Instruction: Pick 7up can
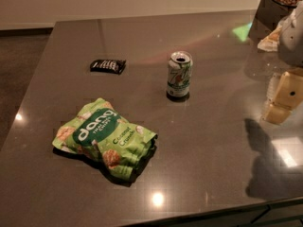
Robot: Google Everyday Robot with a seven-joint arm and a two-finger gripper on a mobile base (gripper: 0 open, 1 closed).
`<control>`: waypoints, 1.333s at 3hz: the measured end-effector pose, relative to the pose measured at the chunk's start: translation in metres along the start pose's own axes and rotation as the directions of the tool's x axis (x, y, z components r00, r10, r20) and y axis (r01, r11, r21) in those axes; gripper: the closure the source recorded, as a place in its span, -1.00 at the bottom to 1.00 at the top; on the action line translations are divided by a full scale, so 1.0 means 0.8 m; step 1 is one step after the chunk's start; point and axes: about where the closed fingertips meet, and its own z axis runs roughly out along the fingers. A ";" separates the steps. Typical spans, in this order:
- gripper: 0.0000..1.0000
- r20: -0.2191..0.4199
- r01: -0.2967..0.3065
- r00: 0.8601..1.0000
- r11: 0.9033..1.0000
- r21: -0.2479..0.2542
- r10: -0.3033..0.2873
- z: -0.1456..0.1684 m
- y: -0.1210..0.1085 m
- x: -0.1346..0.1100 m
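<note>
At the middle of the counter, the 7up can stands upright, nothing touching it. My gripper hangs at the right edge, well apart from the can — it is fully open. A green snack bag lies front-left.

This looks like a kitchenette or break-room counter: a broad dark polished stone countertop reflects ceiling lights and carries snacks, namely a crinkled green snack bag, a small black wrapped bar and a whitish-silver 7up can. The pale gripper hangs over the counter's right edge.
</note>
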 end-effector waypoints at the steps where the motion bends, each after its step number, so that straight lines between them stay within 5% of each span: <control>1: -1.00 -0.001 -0.004 1.000 1.000 0.007 0.004 -0.001 -0.002 -0.001; 4: -1.00 0.081 -0.134 0.988 0.991 0.012 0.133 0.078 -0.083 -0.051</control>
